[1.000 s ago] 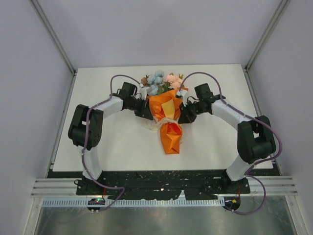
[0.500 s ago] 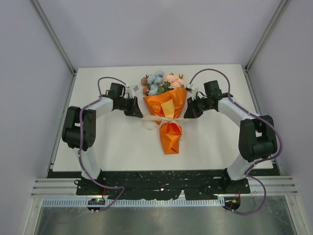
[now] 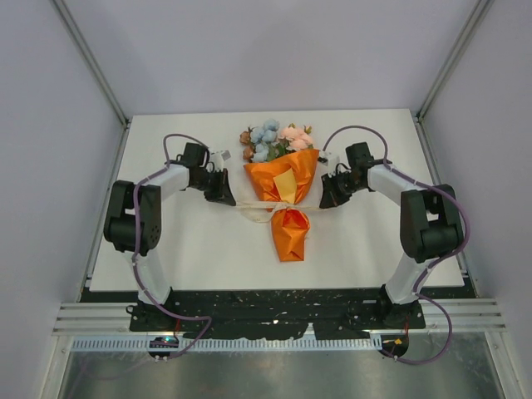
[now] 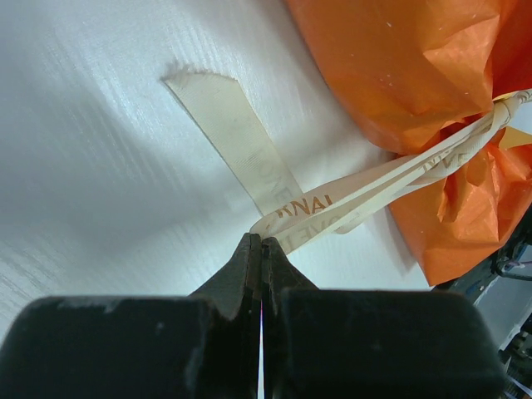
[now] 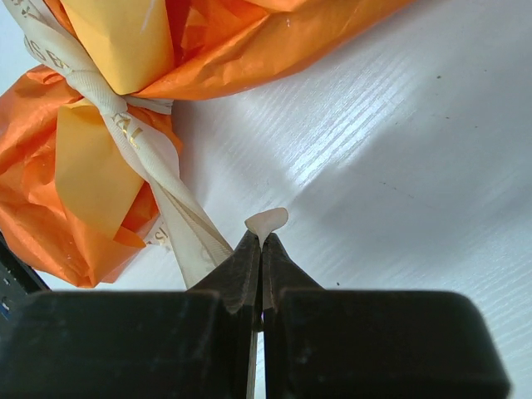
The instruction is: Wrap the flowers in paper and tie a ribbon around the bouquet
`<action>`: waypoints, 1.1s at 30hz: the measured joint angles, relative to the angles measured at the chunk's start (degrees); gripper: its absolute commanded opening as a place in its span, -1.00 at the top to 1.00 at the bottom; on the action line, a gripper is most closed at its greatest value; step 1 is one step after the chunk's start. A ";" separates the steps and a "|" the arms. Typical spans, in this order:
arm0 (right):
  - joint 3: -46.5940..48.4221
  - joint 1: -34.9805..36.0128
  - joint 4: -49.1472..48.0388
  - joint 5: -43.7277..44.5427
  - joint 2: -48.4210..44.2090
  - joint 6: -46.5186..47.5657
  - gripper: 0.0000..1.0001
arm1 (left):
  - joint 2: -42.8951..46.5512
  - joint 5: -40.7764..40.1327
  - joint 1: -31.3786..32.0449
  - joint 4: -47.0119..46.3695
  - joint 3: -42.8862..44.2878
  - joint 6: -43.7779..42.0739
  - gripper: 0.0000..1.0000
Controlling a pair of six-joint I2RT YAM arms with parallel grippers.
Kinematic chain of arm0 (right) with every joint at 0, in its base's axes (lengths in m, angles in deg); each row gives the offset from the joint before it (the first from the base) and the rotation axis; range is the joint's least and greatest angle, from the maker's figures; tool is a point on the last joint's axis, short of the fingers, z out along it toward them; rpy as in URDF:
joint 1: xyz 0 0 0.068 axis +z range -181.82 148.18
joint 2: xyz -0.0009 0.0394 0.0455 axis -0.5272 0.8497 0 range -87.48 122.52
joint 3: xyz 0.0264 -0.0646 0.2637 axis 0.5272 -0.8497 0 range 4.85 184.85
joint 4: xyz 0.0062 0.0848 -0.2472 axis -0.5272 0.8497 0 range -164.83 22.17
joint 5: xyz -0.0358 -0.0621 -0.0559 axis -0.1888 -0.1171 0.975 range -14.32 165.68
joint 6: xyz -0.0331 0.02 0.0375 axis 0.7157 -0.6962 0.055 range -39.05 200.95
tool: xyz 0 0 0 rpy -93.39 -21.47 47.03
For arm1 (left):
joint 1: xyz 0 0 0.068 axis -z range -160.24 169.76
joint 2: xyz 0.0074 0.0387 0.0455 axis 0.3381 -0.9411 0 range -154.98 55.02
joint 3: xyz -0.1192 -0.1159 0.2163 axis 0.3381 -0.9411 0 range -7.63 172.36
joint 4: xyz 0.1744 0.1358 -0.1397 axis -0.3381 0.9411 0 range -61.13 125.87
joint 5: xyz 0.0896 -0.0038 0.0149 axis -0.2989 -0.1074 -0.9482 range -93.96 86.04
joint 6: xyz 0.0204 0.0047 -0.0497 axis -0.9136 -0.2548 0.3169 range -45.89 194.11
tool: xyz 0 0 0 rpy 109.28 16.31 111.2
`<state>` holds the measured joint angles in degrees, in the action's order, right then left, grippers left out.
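Observation:
The bouquet (image 3: 281,179) lies in the middle of the white table, its pale blue, pink and peach flowers (image 3: 274,140) at the far end. Orange paper (image 3: 287,224) forms the cone around the stems. The cream ribbon (image 3: 268,209) is knotted round the cone's narrow waist. My left gripper (image 3: 226,197) is shut on one ribbon strand (image 4: 332,204) left of the bouquet; the strand runs taut to the knot. My right gripper (image 3: 324,201) is shut on the other ribbon end (image 5: 266,222), right of the bouquet, with that strand (image 5: 179,216) stretched back to the knot (image 5: 100,104).
A loose ribbon tail (image 4: 237,141) lies flat on the table beside the left gripper. Grey walls and metal frame posts (image 3: 91,66) enclose the table on three sides. The arm bases sit on a black rail (image 3: 274,312) at the near edge.
Both grippers have moved outward, away from the bouquet, drawing the ribbon ends apart. The ribbon has tightened round the paper's waist.

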<state>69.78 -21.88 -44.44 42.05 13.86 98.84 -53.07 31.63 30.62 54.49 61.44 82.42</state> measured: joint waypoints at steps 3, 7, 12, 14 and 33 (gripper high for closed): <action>-0.02 0.00 0.17 0.04 0.33 -0.13 0.90 | 0.04 0.15 -0.48 0.31 0.00 0.00 1.00; 0.00 -0.02 0.26 -0.46 1.07 -0.92 0.90 | 0.85 0.13 -0.48 0.33 0.00 -0.13 1.00; 0.00 -0.09 0.33 0.63 1.22 -1.07 0.90 | 1.68 -0.11 -0.79 0.52 0.04 -0.26 1.00; 0.00 -0.28 0.33 1.62 1.25 -1.03 0.90 | 1.68 -0.17 -1.20 1.05 0.04 0.02 1.00; -0.92 -2.08 2.01 12.04 2.54 0.39 0.90 | 1.68 -8.17 -5.79 3.63 0.11 0.20 1.00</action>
<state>68.86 -23.96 -42.43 54.10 16.39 99.23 -51.39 23.46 24.82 58.12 61.55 82.62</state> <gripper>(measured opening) 0.056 0.010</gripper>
